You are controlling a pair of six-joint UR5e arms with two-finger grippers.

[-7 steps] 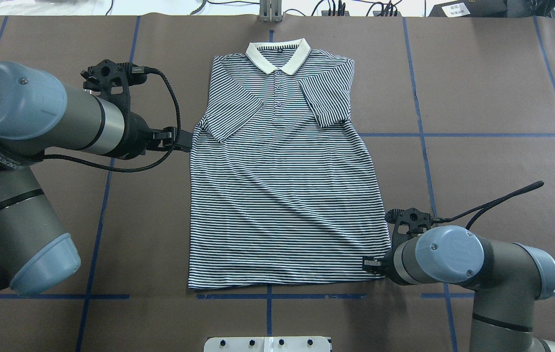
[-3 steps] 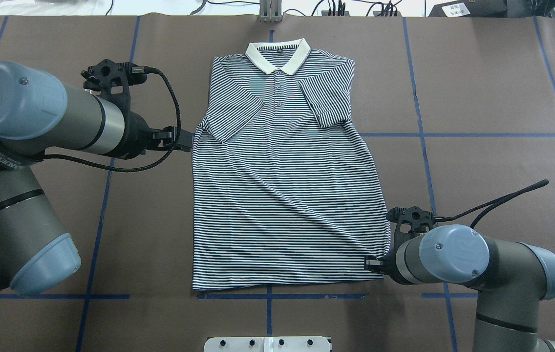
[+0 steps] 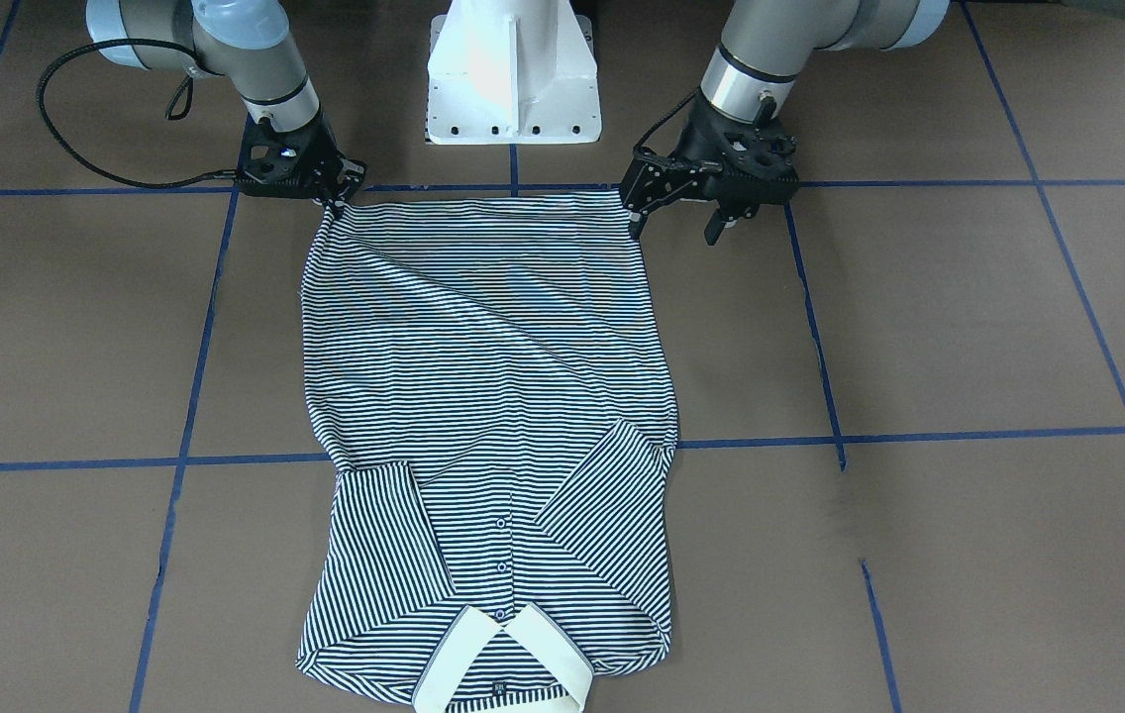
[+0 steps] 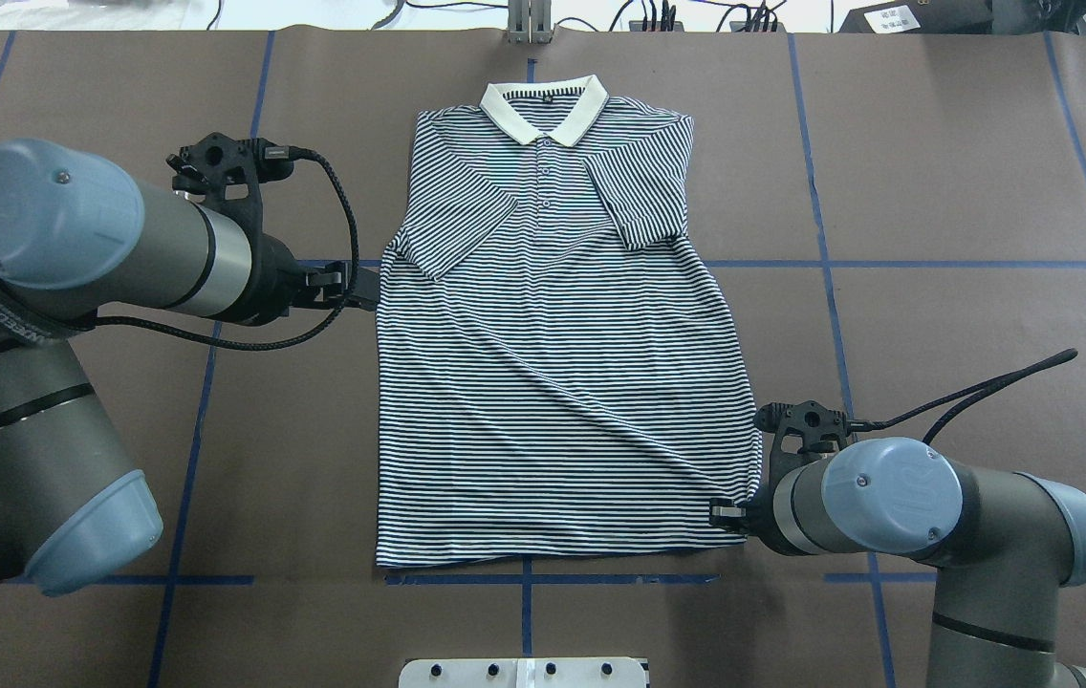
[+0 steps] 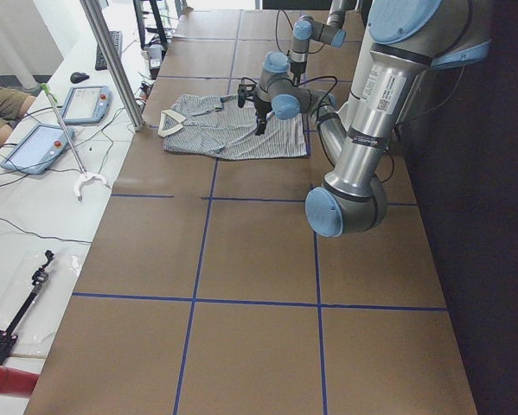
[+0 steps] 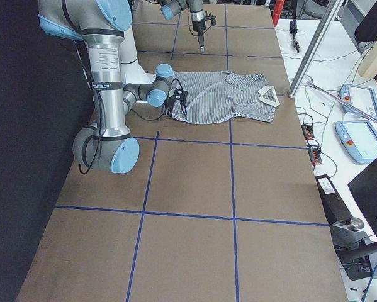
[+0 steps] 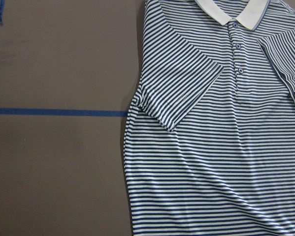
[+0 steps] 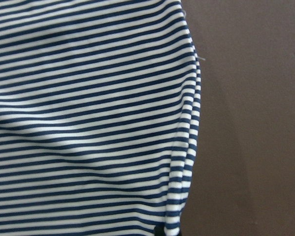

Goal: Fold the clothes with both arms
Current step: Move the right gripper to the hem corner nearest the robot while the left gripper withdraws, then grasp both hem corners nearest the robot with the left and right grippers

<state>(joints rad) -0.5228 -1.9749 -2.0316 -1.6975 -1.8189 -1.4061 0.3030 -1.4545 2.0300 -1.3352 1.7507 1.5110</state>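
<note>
you had the polo shirt (image 4: 553, 382) spread flat in the middle of the table (image 4: 935, 172), its cream collar (image 4: 544, 105) toward the edge far from the robot and its hem toward the robot's edge. both short sleeves were folded inward over the chest, one on each side of the button placket (image 4: 544, 177). the right tool (image 3: 333, 198) was down at the hem corner on the robot's right side. its prongs were drawn narrow and pinched on that corner of the cloth, which rose slightly to meet them. your right wrist camera was filled with the striped side edge against the brown table. the left tool (image 3: 672, 230) was spread wide with nothing between its prongs. it hung above the table just beside the shirt's side edge on the robot's left, near the folded sleeve there, and was clear of the cloth. from the left wrist camera you saw the collar, the buttons and that sleeve from above. blue tape lines (image 4: 935, 264) crossed the table, and the white base (image 3: 513, 69) stood at the robot's edge, just beyond the hem.
</note>
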